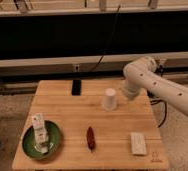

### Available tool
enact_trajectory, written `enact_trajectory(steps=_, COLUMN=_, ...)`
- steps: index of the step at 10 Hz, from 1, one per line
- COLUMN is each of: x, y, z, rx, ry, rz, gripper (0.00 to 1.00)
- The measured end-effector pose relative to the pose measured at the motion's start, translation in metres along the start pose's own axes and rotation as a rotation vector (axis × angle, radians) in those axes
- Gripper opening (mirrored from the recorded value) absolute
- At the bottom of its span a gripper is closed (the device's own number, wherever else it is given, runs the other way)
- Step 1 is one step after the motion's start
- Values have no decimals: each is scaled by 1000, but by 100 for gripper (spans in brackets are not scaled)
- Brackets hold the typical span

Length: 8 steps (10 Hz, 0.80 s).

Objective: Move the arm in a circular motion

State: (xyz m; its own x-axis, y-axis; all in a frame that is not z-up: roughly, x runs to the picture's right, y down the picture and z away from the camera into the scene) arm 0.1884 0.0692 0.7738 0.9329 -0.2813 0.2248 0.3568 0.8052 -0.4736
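You have one arm (159, 87) in view, glossy white with small dark dots, coming in from the right edge at about three o'clock and bending at a bulbous joint over the desk's (67, 112) far right corner. Its pincer (123, 94) sits at the lower end of that joint, just beside the paper cup (109, 99) on the cup's three o'clock side — you cannot tell from here whether it is released or clenched, but it does not touch the cup. Count five loose things on the wooden desk: one white cup, upside down near twelve o'clock of the desk's middle; one dark flat device (76, 87) at the far edge, around eleven o'clock; one green plate (29, 148) at seven o'clock, carrying one small white carton (39, 131); one reddish elongated item (90, 137) near six o'clock; and one pale rectangular block (137, 143) at five o'clock — well apart from the rest.
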Motion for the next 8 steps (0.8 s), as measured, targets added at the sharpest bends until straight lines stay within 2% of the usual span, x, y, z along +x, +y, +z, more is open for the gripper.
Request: enact_trajectory(steps=8, x=5, y=-4, z=4, rx=-1, ry=-12, rz=-20, gripper=80)
